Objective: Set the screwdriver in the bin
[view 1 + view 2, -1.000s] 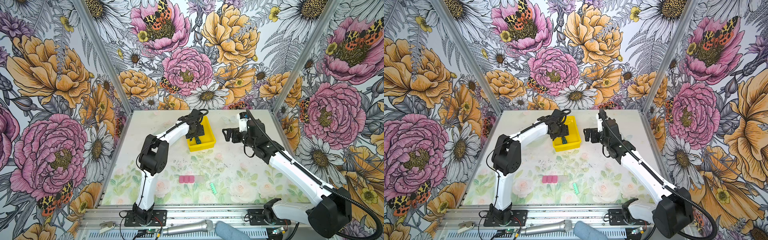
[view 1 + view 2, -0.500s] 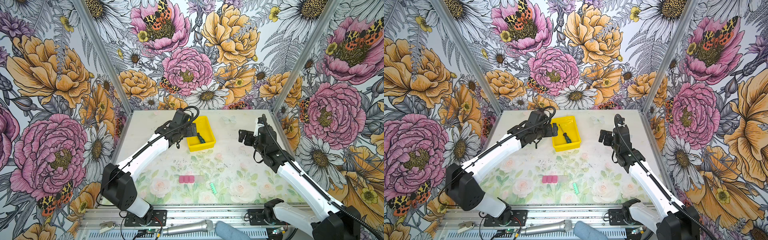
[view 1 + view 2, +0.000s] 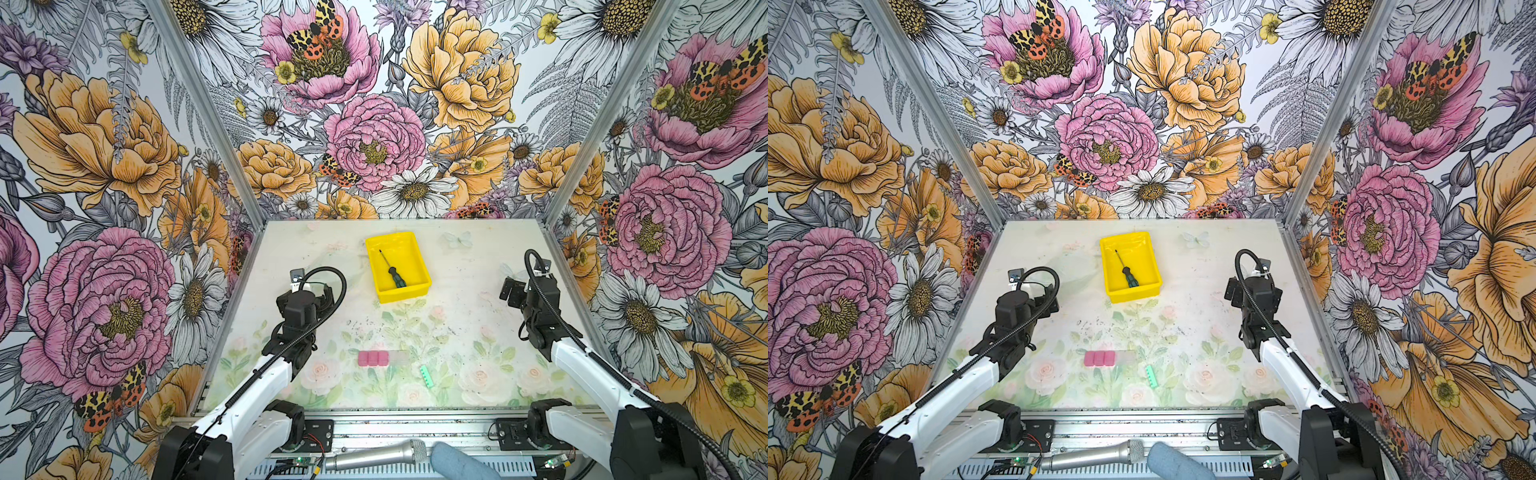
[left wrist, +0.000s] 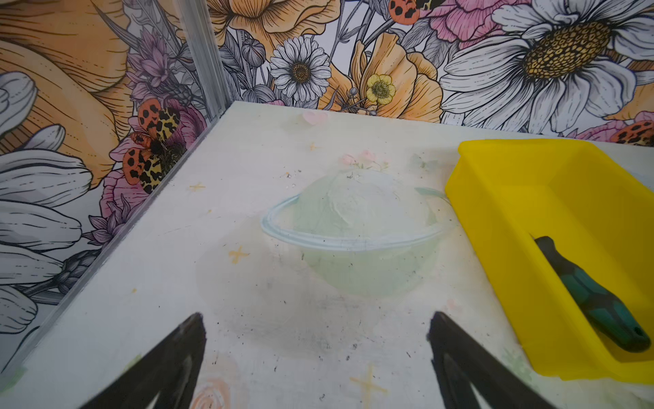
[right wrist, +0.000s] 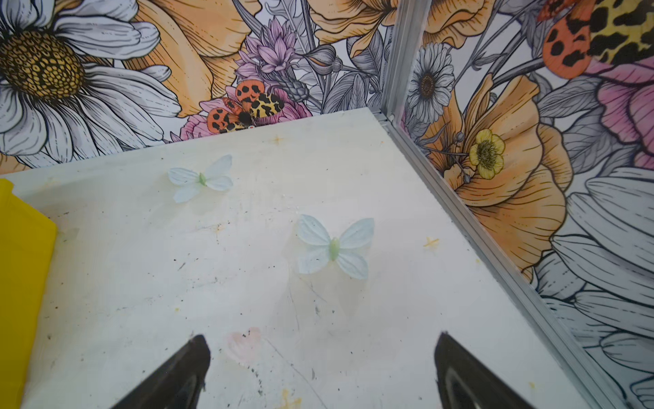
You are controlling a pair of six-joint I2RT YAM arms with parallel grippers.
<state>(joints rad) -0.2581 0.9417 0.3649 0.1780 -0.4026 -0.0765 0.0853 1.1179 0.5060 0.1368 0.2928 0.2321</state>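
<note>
The screwdriver point(image 3: 397, 277), with its green and black handle and thin dark shaft, lies slanted on the floor of the yellow bin point(image 3: 405, 293) at the back middle of the table; both top views show it point(image 3: 1130, 277). In the left wrist view its handle point(image 4: 594, 301) rests against the bin's near wall point(image 4: 495, 219). My left gripper point(image 4: 316, 318) is open and empty over bare table, left of the bin point(image 3: 1133, 296) and well apart from it. My right gripper point(image 5: 320, 340) is also open and empty, off to the bin's right; only a yellow corner point(image 5: 21, 265) shows there.
A pink-and-clear segmented box point(image 3: 382, 358) and a small mint-green ridged strip point(image 3: 426, 376) lie near the table's front middle. A microphone point(image 3: 374, 455) lies on the rail below the front edge. Flowered walls close the table on three sides.
Both arms have drawn back from the bin toward the front corners. The left gripper, which stood over the bin, opened wider and left the screwdriver lying inside.
</note>
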